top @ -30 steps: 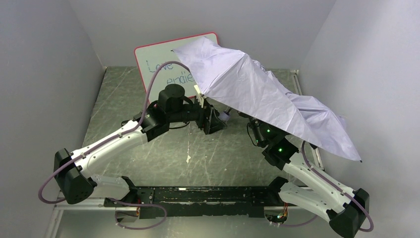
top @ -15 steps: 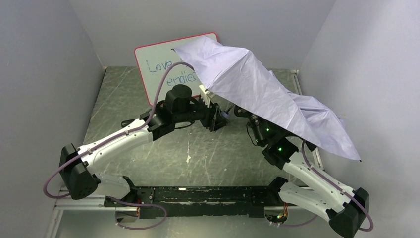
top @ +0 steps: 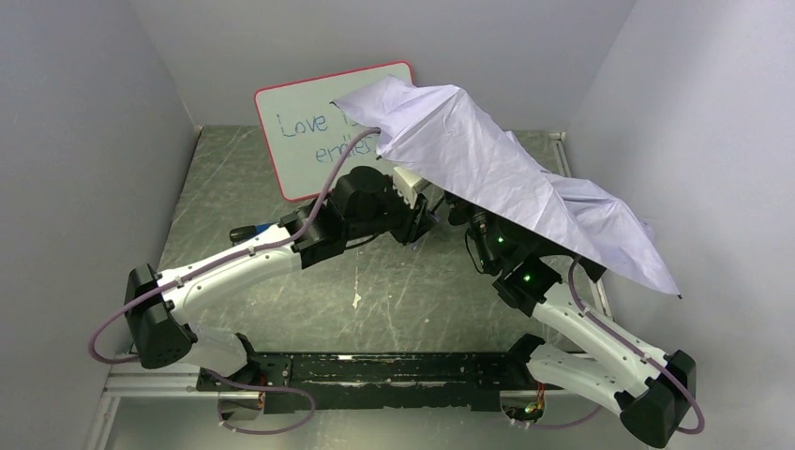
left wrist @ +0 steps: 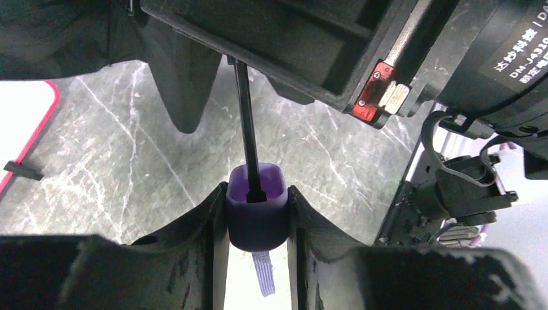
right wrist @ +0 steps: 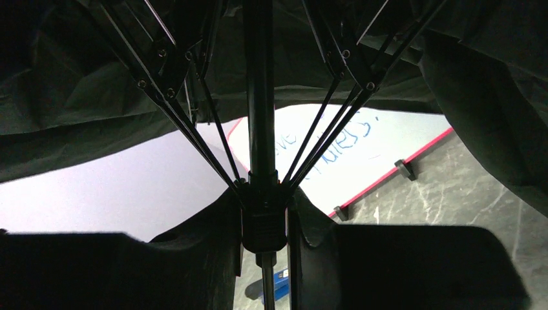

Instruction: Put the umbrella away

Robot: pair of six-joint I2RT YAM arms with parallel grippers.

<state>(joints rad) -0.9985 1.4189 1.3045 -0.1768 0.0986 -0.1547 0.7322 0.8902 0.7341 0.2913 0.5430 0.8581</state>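
Scratched grey table (top: 220, 187) under an open umbrella (top: 506, 178) — left gripper (left wrist: 256, 197) clamps its lavender handle (left wrist: 255, 226), right gripper (right wrist: 263, 200) squeezes the black runner (right wrist: 263, 229).

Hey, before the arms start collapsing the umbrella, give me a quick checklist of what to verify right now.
1. Left gripper closed on the handle: ok, its fingers press both sides.
2. Right gripper on the runner: ok, its fingers flank it on the shaft.
3. Canopy collapsed: not ok, it is spread open.
4. Ribs free of snags: cannot tell, the underside is too dark.
5. Canopy clear of the whiteboard: cannot tell, its edge overlaps the board in the top view.
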